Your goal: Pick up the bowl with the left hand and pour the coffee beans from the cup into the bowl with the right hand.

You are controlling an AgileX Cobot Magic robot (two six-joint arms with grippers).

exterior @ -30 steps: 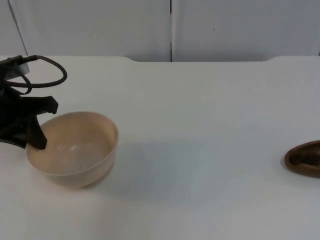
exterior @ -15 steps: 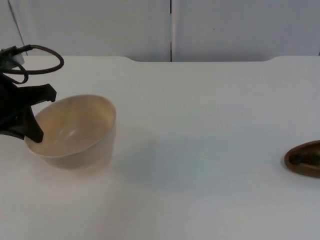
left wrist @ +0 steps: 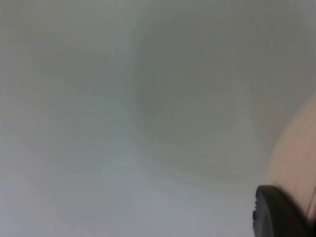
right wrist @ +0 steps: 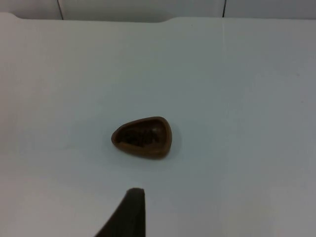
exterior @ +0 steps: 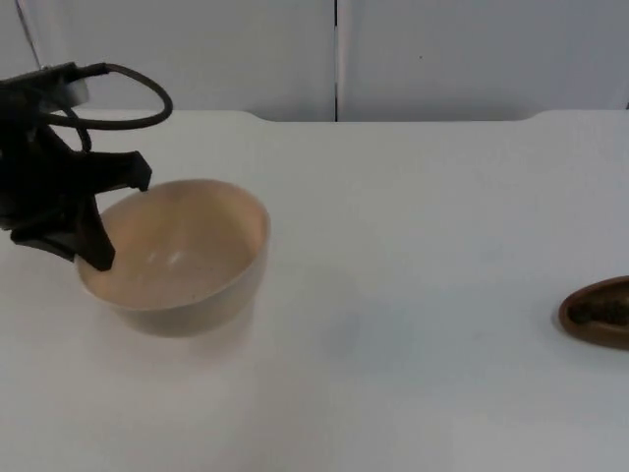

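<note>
- L hand (exterior: 93, 231) pinching near-left rim of bowl (exterior: 182, 261); one finger inside, one outside.
- Bowl lifted off tabletop (exterior: 413, 216), tilted, over left part, closer to left edge than centre. Beige, looks empty inside.
- L wrist view: black fingertip (left wrist: 276, 215) against beige bowl wall (left wrist: 296, 158), tabletop blurred below.
- Cup (exterior: 598, 312) brown, w/ dark coffee beans (right wrist: 140, 137) inside, standing at right edge of top view, well apart from bowl.
- R hand: fingertip (right wrist: 129, 215) hangs above tabletop, near cup, not touching; can't tell if spread or pressed together.
</note>
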